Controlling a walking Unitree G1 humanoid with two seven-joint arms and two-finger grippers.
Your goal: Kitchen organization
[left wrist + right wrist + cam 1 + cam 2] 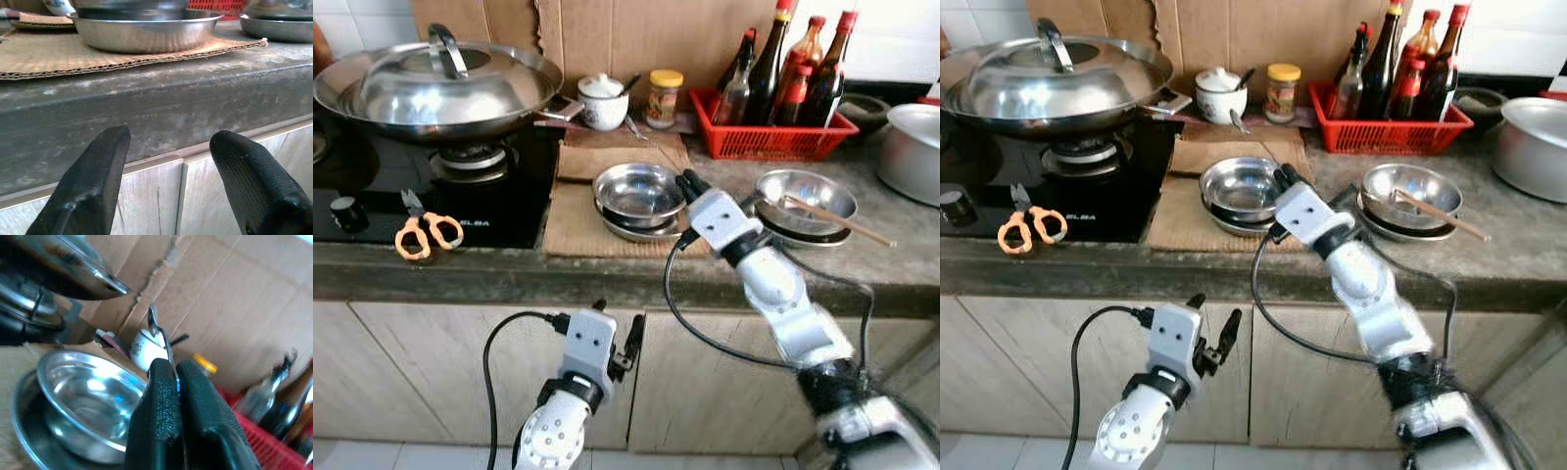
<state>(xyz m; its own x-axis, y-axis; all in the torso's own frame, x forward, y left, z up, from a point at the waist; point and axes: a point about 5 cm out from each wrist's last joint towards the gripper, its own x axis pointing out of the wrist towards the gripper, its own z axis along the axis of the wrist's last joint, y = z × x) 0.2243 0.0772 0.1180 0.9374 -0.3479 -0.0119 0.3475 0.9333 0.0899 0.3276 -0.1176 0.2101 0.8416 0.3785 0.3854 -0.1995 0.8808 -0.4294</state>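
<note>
A stack of steel bowls [638, 191] rests on a cardboard mat [576, 223] at the counter's middle. A second steel bowl stack [803, 201] to its right holds wooden chopsticks [837, 220]. My right gripper [689, 182] hovers at the right rim of the middle bowls. In the right wrist view this gripper [176, 369] is shut on a thin metal utensil [161, 333] that sticks out past the fingertips. My left gripper [619, 318] stands open below the counter edge, in front of the cabinet door, with nothing between its fingers [98, 171].
A lidded wok [440, 88] sits on the gas hob at left, with orange scissors [426, 233] in front. At the back stand a white lidded jar [603, 101], a yellow-capped jar [664, 98] and a red basket [769, 142] of bottles. A metal pot [913, 147] is far right.
</note>
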